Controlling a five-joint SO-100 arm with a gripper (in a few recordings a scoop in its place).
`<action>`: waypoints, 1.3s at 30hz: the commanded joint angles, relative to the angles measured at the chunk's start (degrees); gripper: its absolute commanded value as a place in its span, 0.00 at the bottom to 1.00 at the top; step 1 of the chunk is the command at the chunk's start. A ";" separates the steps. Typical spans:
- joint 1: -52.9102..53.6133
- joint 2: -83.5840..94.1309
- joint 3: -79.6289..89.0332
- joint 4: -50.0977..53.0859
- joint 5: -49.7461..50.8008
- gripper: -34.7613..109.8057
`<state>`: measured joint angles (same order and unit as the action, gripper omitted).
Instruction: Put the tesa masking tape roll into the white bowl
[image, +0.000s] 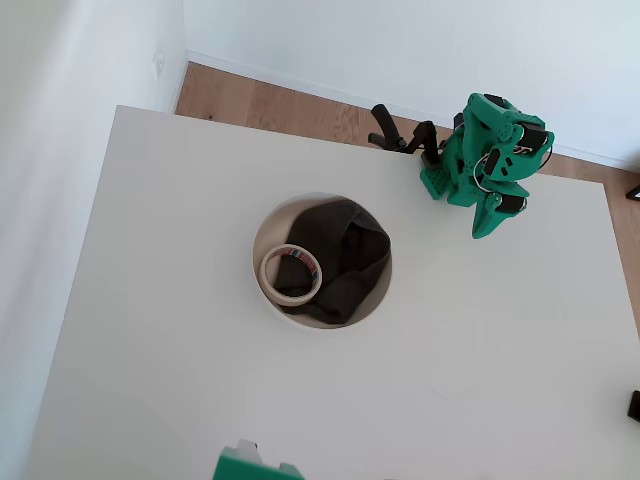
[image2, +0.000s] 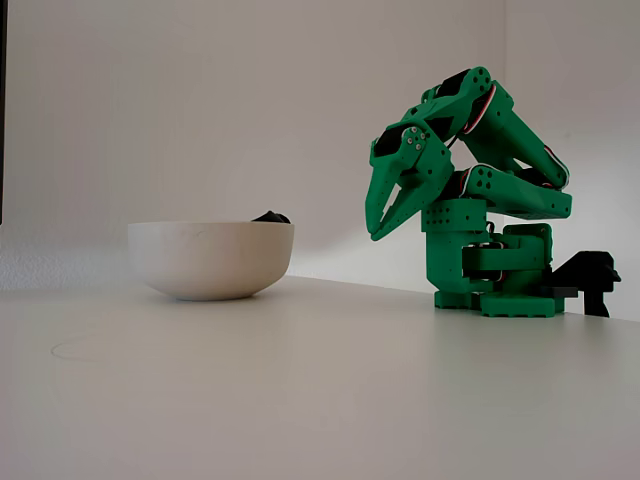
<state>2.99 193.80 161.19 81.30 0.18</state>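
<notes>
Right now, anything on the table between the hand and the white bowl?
No. Both views show bare table between the hand and the white bowl; the tape roll lies inside it.

From the fixed view, the wall of the white bowl hides the tape roll from me; only a tip of the dark cloth rises over the rim. In the overhead view, the cloth covers most of the bowl's inside, and the print on the tape roll is too small for me to read.
</notes>
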 joint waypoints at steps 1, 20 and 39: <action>0.79 0.44 1.85 -1.05 -0.18 0.18; 1.76 0.44 4.66 -1.85 0.79 0.18; 4.22 0.35 4.66 -1.58 1.14 0.18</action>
<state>6.68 193.80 165.67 79.89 0.79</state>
